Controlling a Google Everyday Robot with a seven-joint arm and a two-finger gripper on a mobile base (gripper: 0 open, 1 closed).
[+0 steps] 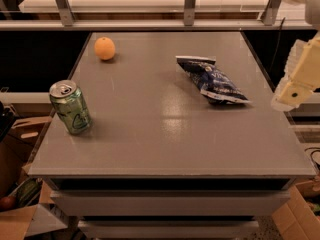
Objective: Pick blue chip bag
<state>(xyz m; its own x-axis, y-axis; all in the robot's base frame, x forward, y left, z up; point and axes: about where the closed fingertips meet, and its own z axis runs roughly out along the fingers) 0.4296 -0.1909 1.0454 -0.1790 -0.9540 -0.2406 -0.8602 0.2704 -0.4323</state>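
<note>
The blue chip bag (212, 80) lies flat on the grey table (165, 134), right of centre and towards the back, its long side running from back left to front right. My gripper (296, 79) is a cream-coloured piece at the right edge of the camera view. It hangs beyond the table's right edge, to the right of the bag and apart from it. It holds nothing that I can see.
A green soda can (70, 107) stands upright near the table's left edge. An orange fruit (104, 48) sits at the back left. A metal-framed shelf (190, 4) runs behind the table. Cardboard boxes (20, 219) stand on the floor at both sides.
</note>
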